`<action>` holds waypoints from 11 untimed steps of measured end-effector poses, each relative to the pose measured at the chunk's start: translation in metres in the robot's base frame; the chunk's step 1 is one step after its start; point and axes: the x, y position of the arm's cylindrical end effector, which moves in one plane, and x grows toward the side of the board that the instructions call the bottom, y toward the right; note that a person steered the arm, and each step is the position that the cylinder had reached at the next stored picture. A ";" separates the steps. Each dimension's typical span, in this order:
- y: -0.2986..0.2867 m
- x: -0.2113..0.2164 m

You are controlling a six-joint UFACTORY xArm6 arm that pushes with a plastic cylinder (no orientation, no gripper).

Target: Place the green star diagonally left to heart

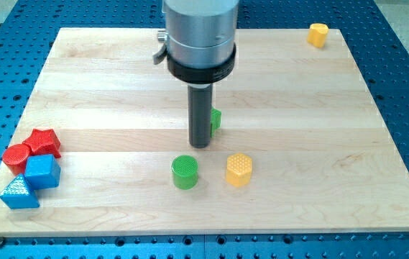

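Observation:
A green block (216, 119), most likely the green star, sits near the board's middle, mostly hidden behind my rod. My tip (200, 146) rests on the board just to the view's left of and below that block, touching or nearly touching it. A yellow block (239, 170), whose shape I cannot make out for sure, lies below and to the right of my tip. A second yellow block (318, 34) sits at the top right corner. I cannot tell which of the two is the heart.
A green cylinder (185, 173) stands just below my tip, left of the nearer yellow block. At the left edge a red star (44, 142), a red cylinder (16, 155), a blue cube (42, 172) and a blue triangle (19, 193) cluster together on the wooden board (103, 86).

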 end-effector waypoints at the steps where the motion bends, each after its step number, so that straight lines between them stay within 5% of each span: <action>1: -0.021 -0.027; 2: 0.019 -0.060; 3: -0.015 -0.036; 5: 0.100 -0.065; 6: 0.100 -0.045; 8: 0.153 -0.107; 9: 0.147 -0.068; 10: 0.205 -0.068; 11: 0.194 -0.111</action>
